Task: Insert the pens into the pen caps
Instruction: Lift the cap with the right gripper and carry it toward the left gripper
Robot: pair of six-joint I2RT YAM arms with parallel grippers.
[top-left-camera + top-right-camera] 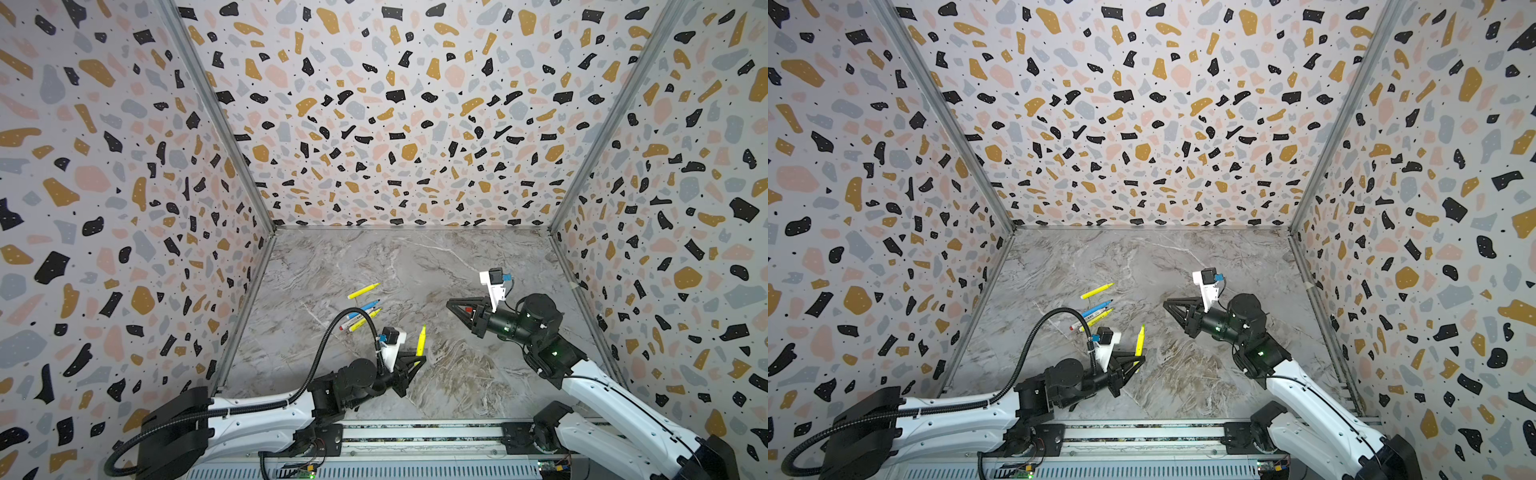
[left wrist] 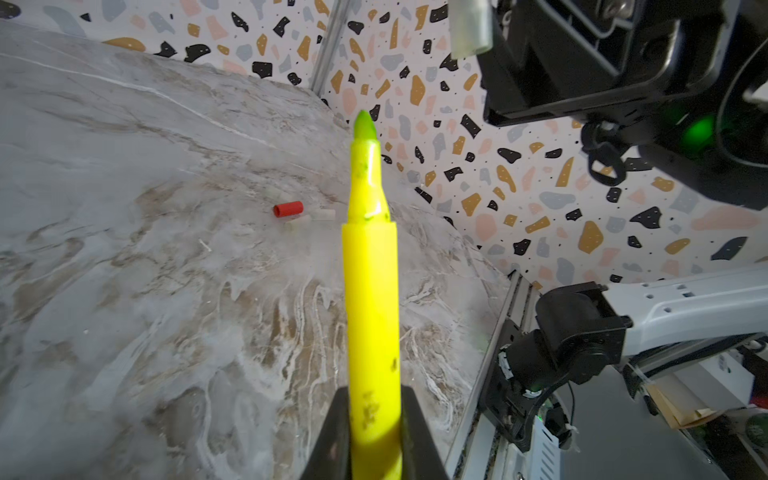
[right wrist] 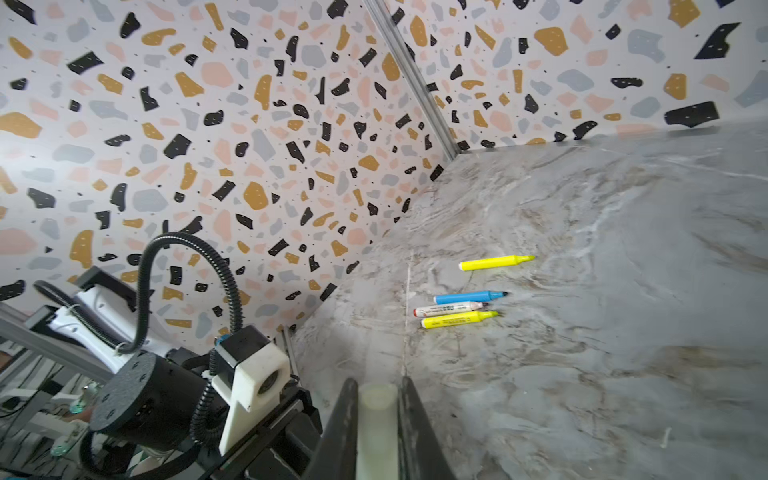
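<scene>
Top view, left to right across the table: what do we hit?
In order: three pens lying together → yellow pen held in the left tool → right tool holding a pale cap. The lone yellow pen overlaps the trio, so skipped.

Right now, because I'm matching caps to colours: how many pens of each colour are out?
Yellow pens: 3
Blue pen: 1
White pen: 1
Total: 5
</scene>
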